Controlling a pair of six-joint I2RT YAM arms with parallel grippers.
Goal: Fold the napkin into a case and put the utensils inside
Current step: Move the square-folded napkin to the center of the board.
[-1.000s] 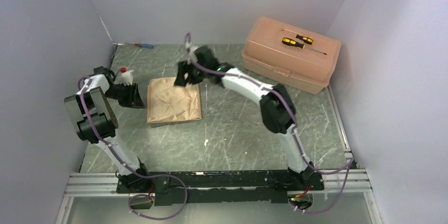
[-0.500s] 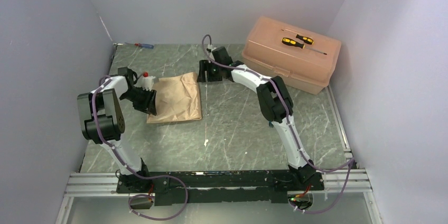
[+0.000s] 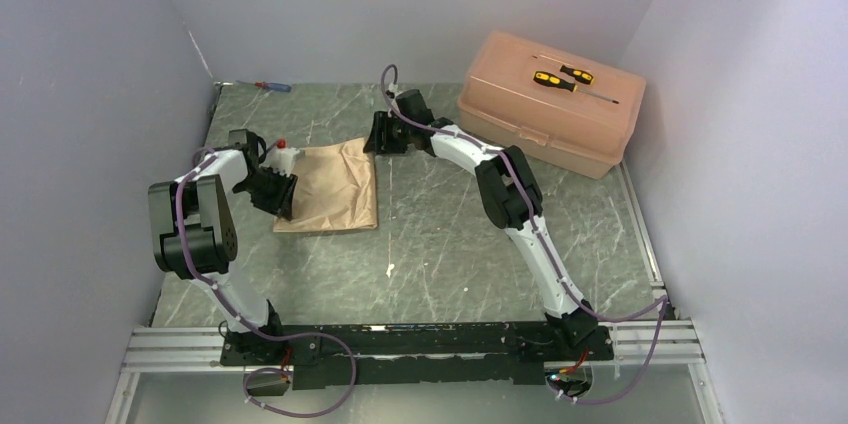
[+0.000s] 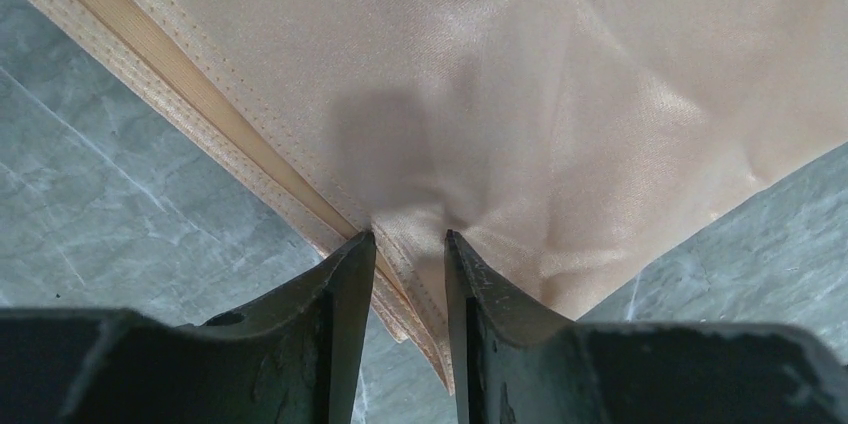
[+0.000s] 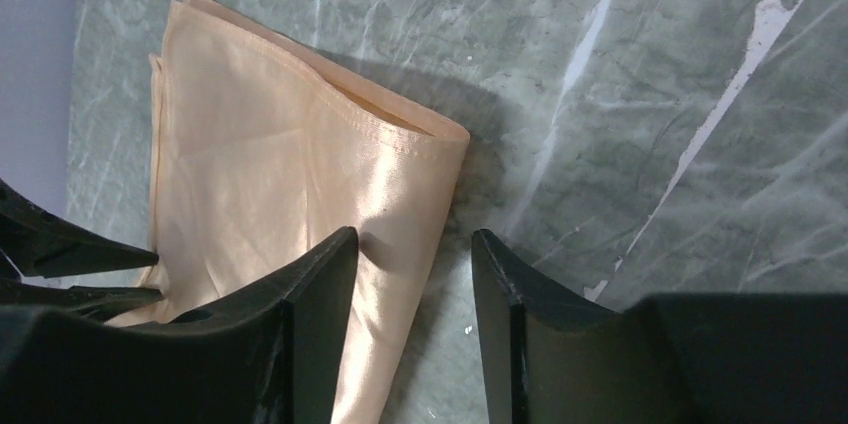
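The peach-orange napkin [image 3: 332, 184] lies folded flat on the green marble table, left of centre. My left gripper [image 3: 279, 194] is at its left edge; in the left wrist view the jaws [image 4: 410, 236] are nearly shut on the stitched hem of the napkin [image 4: 520, 94]. My right gripper [image 3: 380, 136] is at the napkin's far right corner. In the right wrist view it [image 5: 413, 234] is open, one finger over the cloth [image 5: 270, 154], the other over bare table. The utensils are out of view.
A pink plastic box [image 3: 520, 119] stands at the back right with two yellow-and-black screwdrivers [image 3: 560, 77] on its lid. A red-and-blue screwdriver [image 3: 272, 87] lies at the back left by the wall. A small white scrap [image 3: 389, 269] lies near the front.
The napkin is still a creased folded square. My left gripper moved right onto its left edge. My right gripper came down to the far right corner.
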